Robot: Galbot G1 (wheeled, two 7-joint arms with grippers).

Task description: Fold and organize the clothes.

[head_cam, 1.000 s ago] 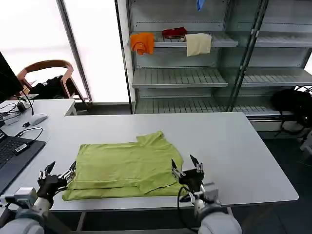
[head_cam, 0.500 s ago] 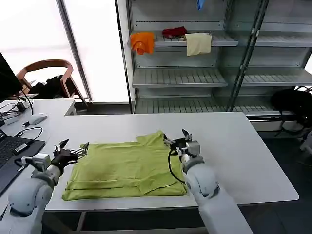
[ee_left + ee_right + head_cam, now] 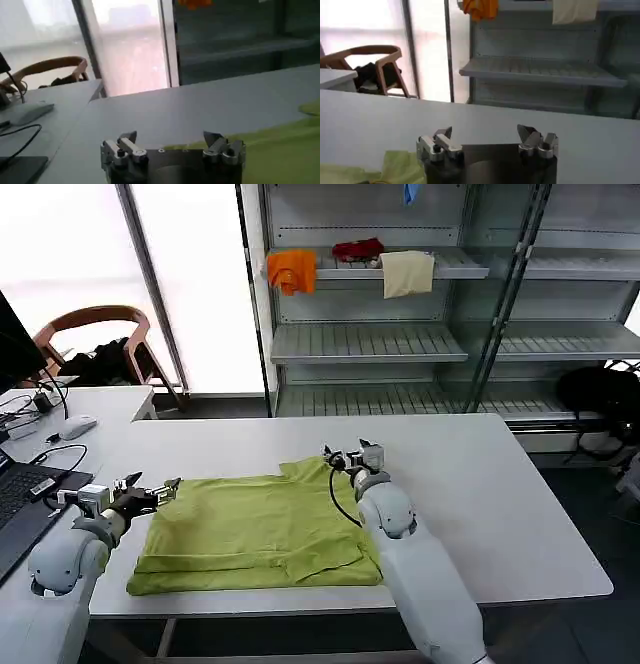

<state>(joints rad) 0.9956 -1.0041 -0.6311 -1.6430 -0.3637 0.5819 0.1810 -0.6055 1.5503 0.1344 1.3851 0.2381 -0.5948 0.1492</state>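
Observation:
The lime yellow-green T-shirt (image 3: pixel 255 529) lies folded flat on the white table (image 3: pixel 470 484), one sleeve sticking up at its far right corner. My left gripper (image 3: pixel 150 488) hovers open at the shirt's far left corner; in the left wrist view (image 3: pixel 170 140) the green cloth (image 3: pixel 280 145) lies just past its spread fingers. At the shirt's far right corner, by the sleeve, my right gripper (image 3: pixel 345 452) stands open. In the right wrist view (image 3: pixel 485 132) a bit of green fabric (image 3: pixel 400 167) shows beside it, with nothing between the fingers.
A laptop (image 3: pixel 25 504), cables and a mouse (image 3: pixel 78 426) sit on the desk at left. Behind the table, a metal shelf rack (image 3: pixel 400 344) carries orange (image 3: pixel 292 271), red and cream (image 3: pixel 407 274) cloths. A wooden chair (image 3: pixel 100 344) stands by the window. A black bag (image 3: pixel 600 399) lies on the floor at right.
Both arms have swung from the table's near edge to the shirt's far corners, left to the far left, right to the sleeve. Both stayed open. The shirt has not moved.

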